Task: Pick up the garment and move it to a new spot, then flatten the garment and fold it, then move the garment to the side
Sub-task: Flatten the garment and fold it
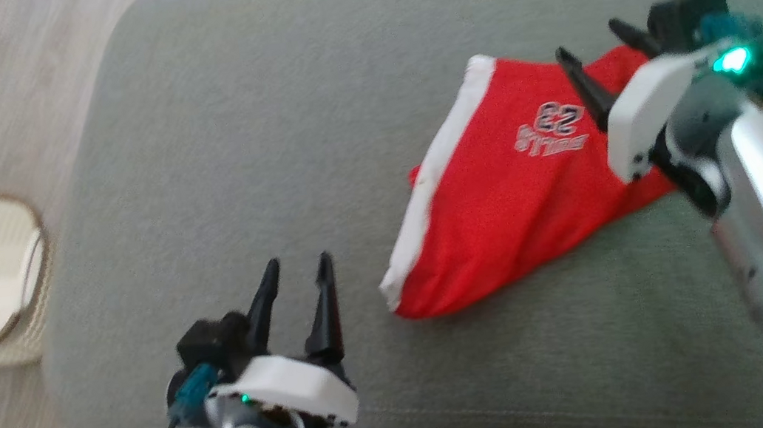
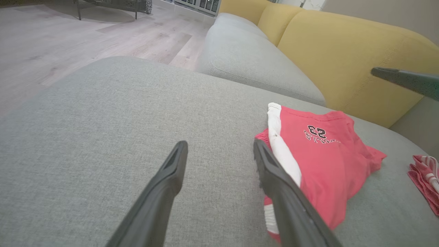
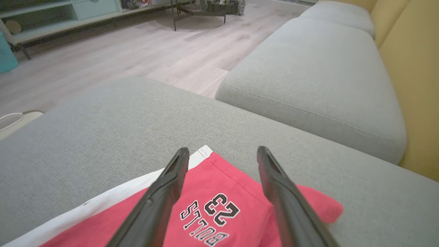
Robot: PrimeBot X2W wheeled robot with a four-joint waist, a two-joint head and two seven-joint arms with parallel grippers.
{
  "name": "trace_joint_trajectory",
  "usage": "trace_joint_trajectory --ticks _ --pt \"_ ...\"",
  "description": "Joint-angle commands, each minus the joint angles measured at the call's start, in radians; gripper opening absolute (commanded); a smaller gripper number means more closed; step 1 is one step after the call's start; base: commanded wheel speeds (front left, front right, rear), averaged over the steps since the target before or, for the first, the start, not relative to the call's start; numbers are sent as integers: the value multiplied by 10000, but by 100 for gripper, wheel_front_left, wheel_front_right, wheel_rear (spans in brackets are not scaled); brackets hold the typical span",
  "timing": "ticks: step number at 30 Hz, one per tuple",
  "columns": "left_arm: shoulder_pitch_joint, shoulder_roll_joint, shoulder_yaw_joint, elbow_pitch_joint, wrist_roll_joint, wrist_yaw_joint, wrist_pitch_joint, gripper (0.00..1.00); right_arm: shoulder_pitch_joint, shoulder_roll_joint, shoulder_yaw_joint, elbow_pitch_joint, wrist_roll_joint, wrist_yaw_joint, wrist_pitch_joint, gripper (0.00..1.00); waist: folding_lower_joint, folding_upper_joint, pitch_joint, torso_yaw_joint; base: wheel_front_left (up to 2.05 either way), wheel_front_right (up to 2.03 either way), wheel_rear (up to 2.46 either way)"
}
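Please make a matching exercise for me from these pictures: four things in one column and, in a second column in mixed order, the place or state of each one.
Column 1
1. red garment
2. left gripper
3. right gripper
4. pale basket

Column 2
A. on the floor, beside the grey cushion
B. fingers open, over bare cushion, to the left of the garment
C. lying on the cushion, with a white band along one edge
D. fingers open, over the garment, near its printed number

Pairs: 1-C, 2-B, 3-D, 4-A
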Motion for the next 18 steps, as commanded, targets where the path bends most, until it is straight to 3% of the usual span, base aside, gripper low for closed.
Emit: trace_joint_trajectory --ticks 1,9,18 --pt "-639 26 79 -413 -137 -67 -123 100 -1050 -260 472 373 214 -4 218 100 0 0 835 891 0 0 0" --pt "-1121 26 -725 -487 -621 -35 -124 100 -3314 -1206 1629 3407 1119 -4 840 100 0 0 1592 2049 0 0 0" --pt "-1329 26 -1105 -530 -952 63 -124 100 -4528 -1847 3207 5017 1711 -4 867 100 0 0 2046 2675 0 0 0"
